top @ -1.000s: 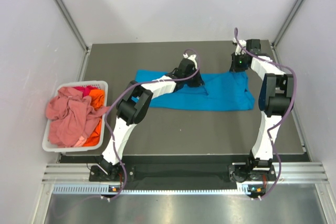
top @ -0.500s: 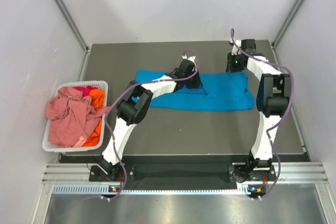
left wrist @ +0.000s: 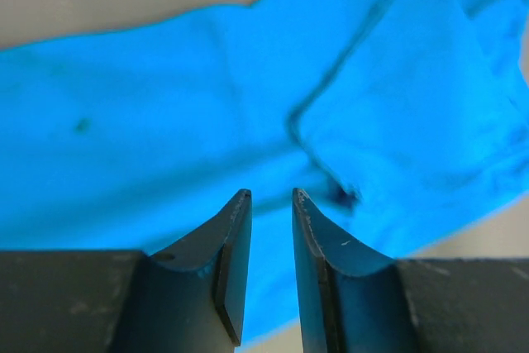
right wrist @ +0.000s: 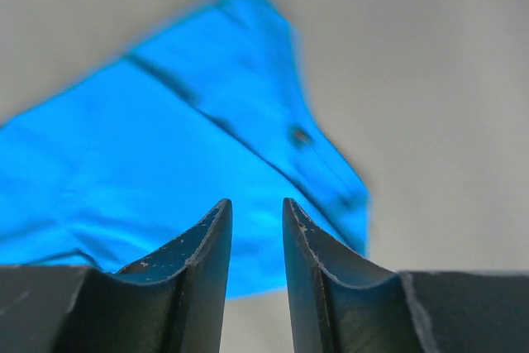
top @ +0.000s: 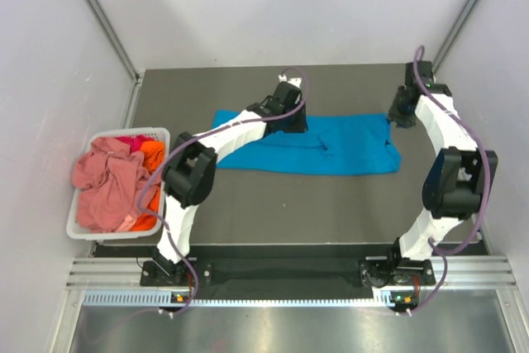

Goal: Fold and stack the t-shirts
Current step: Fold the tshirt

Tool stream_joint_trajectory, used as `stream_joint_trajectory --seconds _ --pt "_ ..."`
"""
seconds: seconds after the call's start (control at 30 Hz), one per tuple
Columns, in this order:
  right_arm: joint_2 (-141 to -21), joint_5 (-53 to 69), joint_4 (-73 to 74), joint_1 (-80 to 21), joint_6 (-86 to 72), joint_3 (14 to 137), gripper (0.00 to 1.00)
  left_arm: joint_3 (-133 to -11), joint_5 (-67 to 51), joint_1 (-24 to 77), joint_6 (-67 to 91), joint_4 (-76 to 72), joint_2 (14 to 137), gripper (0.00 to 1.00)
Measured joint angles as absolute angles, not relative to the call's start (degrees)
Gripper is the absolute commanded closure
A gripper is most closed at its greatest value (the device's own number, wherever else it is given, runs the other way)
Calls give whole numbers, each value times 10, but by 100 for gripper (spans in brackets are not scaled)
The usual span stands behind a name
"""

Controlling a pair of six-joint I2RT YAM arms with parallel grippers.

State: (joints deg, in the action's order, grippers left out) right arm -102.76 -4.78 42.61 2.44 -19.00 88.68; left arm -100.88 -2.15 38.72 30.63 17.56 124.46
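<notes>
arms (top: 240, 131): white shells, black joints | cables (top: 418, 59): purple | tool fingers (left wrist: 231, 262): dark

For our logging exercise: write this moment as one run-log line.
blue t-shirt: spread on table | left gripper: open, empty, over shirt | right gripper: open, empty, by shirt's corner | basket: other t-shirts heaped

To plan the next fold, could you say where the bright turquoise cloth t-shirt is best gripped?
Probably pinch the bright turquoise cloth t-shirt at its right end's corner, from above: it lies flat as a long strip, offering only edges.
</notes>
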Motion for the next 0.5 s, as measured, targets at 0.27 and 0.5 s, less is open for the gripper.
stream_joint_trajectory --seconds 0.27,0.5 --pt "-930 -90 478 78 -326 704 68 -861 9 382 296 195 1096 68" --pt "-928 -68 470 93 -367 662 69 -777 14 339 298 230 1090 68"
